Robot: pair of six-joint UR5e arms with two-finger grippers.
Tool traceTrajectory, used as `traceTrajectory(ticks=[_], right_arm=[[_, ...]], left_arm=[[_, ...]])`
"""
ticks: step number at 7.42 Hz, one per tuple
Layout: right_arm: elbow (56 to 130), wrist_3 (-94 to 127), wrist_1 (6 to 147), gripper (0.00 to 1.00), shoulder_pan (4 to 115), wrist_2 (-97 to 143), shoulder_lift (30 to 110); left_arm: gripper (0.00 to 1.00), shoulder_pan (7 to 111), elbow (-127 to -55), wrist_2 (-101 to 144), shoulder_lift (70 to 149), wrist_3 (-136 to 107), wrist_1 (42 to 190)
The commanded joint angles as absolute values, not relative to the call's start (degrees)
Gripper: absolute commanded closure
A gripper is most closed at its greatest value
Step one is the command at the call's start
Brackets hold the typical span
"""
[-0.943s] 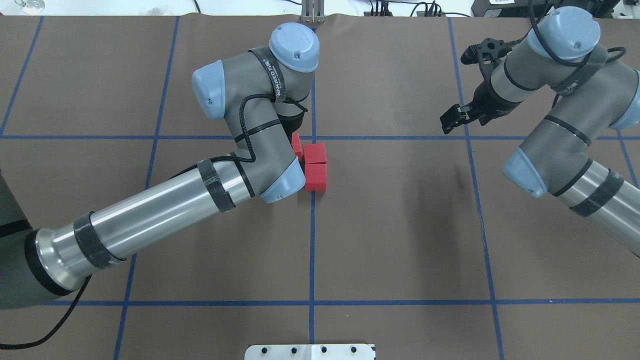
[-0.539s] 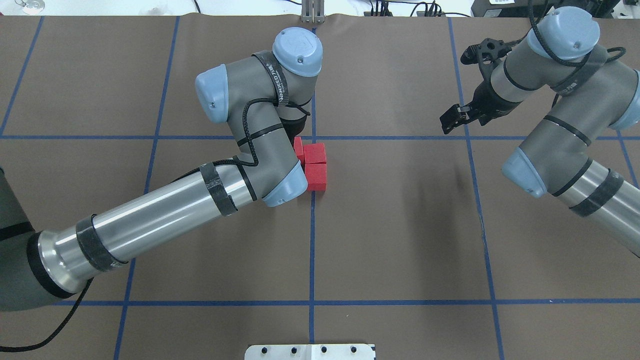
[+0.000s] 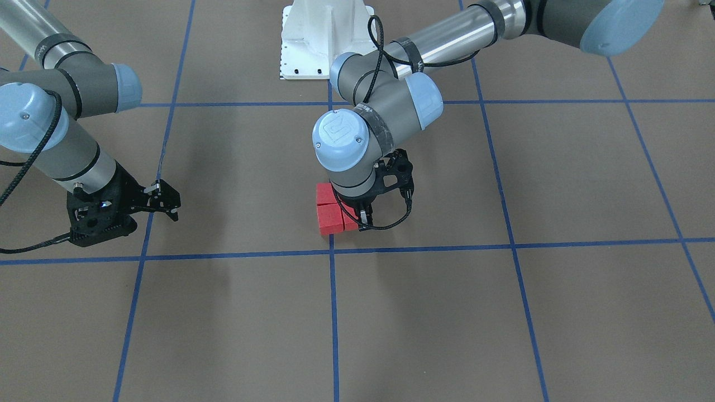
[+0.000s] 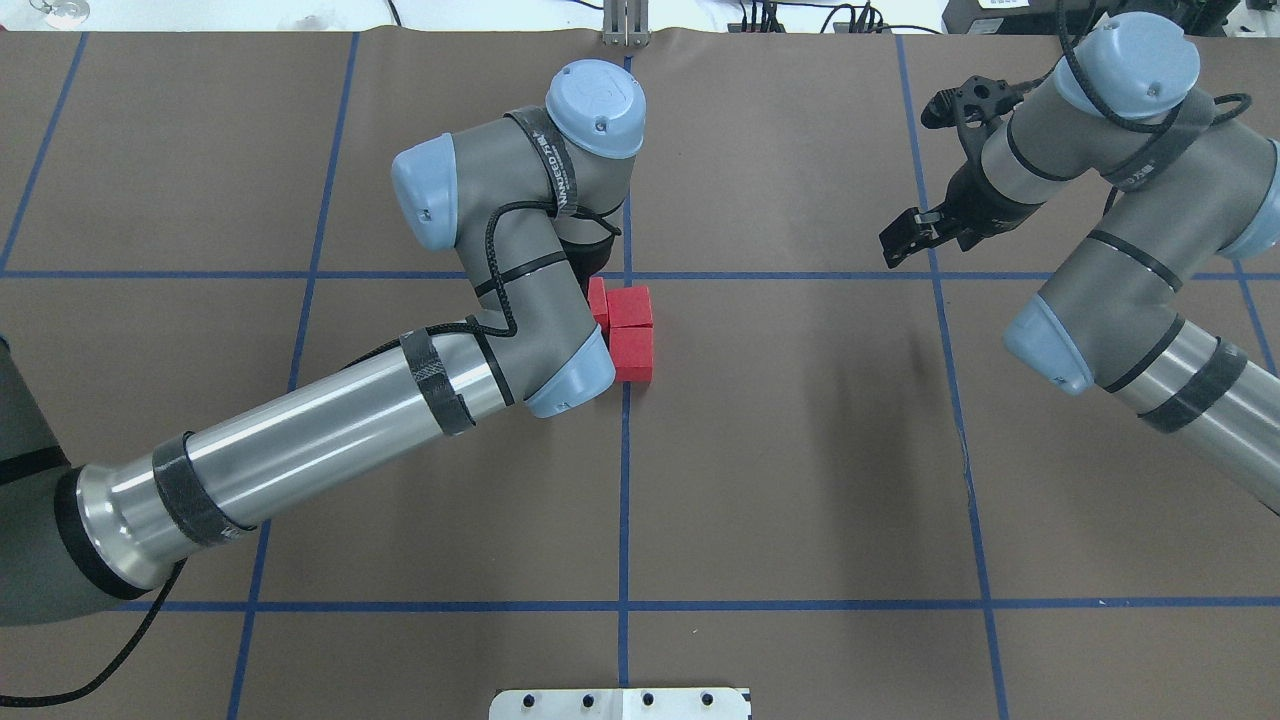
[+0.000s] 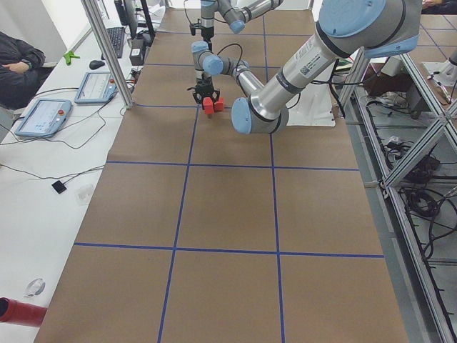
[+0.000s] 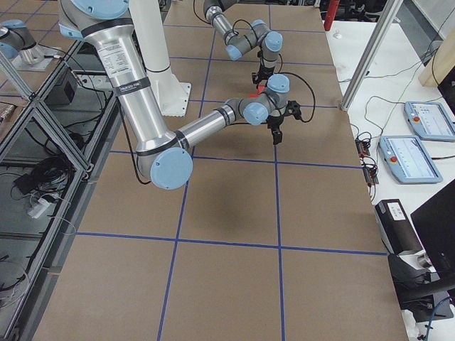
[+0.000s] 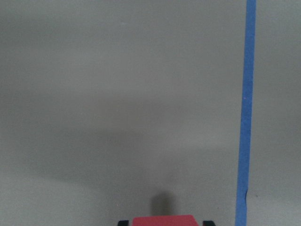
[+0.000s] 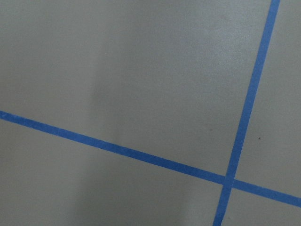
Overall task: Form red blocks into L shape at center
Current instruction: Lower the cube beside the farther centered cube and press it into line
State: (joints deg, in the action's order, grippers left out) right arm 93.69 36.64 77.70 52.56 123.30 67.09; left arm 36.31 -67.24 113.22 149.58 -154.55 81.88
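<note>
Two red blocks (image 4: 631, 306) (image 4: 631, 355) lie touching in a column just on the robot's side of the center crossing (image 4: 627, 275). A third red block (image 4: 598, 300) sits against the left side of the block nearer the crossing, mostly hidden under my left wrist. In the front view it (image 3: 351, 219) shows beside the front block (image 3: 329, 219). My left gripper (image 3: 362, 215) is shut on this third block, which shows between the black fingertips in the left wrist view (image 7: 163, 220). My right gripper (image 4: 905, 240) is open and empty, far to the right.
The white robot base plate (image 4: 620, 703) lies at the near edge. The right arm (image 4: 1130, 290) hangs over the right grid squares. The right wrist view shows only brown surface and a tape crossing (image 8: 226, 179).
My left arm has shifted slightly right, bringing the held red block closer against the other two. The right arm has not moved.
</note>
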Motion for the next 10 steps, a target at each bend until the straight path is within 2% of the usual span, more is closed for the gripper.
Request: traceTrajectory(ticks=[1,3,6,7,10], right_arm=[[93.7,36.7,77.7,0.01,52.6,123.3,67.1],[93.7,36.7,77.7,0.01,52.6,123.2,67.1],[93.7,36.7,77.7,0.01,52.6,123.3,67.1],[93.7,36.7,77.7,0.01,52.6,123.2,67.0],[93.7,36.7,77.9,0.01,52.6,123.2,66.5]], left_arm=[[1.0,36.2,-67.2,113.3,149.6,-154.5,82.0],[0.97,36.2,-67.1,113.4,149.5,-154.4,82.3],[0.78,36.2,-67.1,113.4,149.4,-154.4,82.3],[0.75,36.1,-67.1,113.4,149.5,-154.4,82.3],[0.74,35.7,-67.1,113.4,149.5,-154.4,82.4]])
